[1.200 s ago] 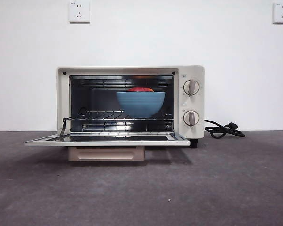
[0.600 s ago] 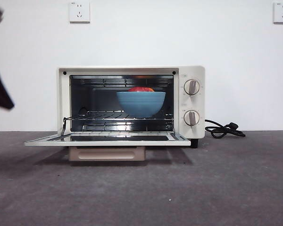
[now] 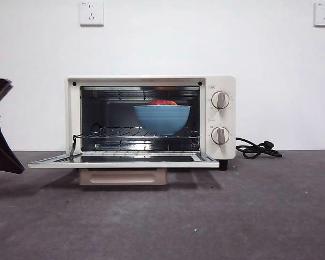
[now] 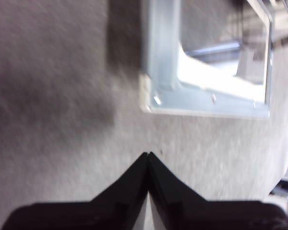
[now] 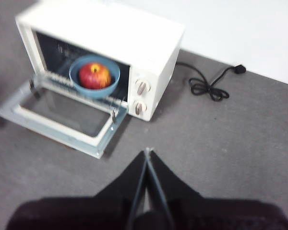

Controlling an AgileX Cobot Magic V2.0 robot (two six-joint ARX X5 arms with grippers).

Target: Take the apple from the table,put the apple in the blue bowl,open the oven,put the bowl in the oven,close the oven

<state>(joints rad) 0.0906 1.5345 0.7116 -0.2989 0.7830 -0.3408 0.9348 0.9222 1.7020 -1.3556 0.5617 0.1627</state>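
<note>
Front view shows the oven standing on the dark grey worktop with its door folded down flat toward the camera and the beige handle hanging below the door's front edge. Inside the cavity, the blue bowl rests on the wire rack, toward the side nearer the two knobs. The apple sits in the bowl, only its red top showing above the rim. A black cord lies coiled on the worktop beside the oven's knob side. Two wall sockets are mounted high on the white wall behind. The left gripper hovers over the worktop near one outer corner of the open door, its jaws pressed together and holding nothing; in the front view a dark arm part enters at the picture's left edge, level with the door. The right gripper is held high and well back from the oven, over bare worktop, jaws likewise closed tip to tip and empty. From that height the right wrist view shows the apple lying centred in the bowl on the rack.
</note>
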